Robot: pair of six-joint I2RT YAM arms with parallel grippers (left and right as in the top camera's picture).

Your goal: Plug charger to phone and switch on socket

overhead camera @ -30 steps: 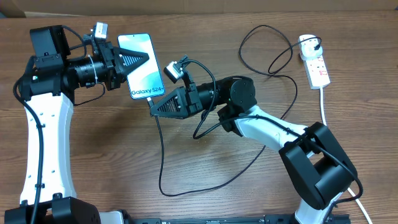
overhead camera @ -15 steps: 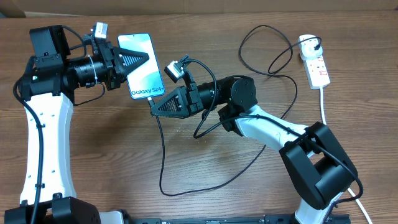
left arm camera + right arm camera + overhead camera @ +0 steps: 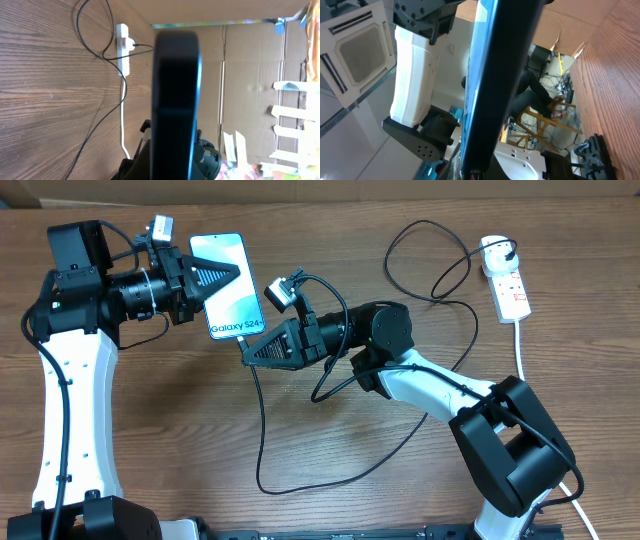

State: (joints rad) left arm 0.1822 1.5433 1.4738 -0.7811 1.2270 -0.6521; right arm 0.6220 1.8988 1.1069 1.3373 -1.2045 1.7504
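Observation:
The phone (image 3: 226,292) shows a teal "Galaxy" screen and is held above the table, with my left gripper (image 3: 237,272) shut on its left long edge. My right gripper (image 3: 244,349) is shut at the phone's bottom edge, and the charger's black cable (image 3: 260,430) runs out from its tips. The connector tip is visible between fingers and phone. That cable loops over the table to the white adapter (image 3: 494,249) plugged into the socket (image 3: 512,292). Both wrist views show the phone edge-on: dark (image 3: 175,100) and dark with a teal rim (image 3: 502,75). The socket (image 3: 122,50) also appears in the left wrist view.
The socket's thick white cord (image 3: 521,350) runs down the right side of the wooden table (image 3: 350,480). Black cable loops lie at the back right (image 3: 430,260) and front centre. A cardboard wall (image 3: 240,75) stands behind the table.

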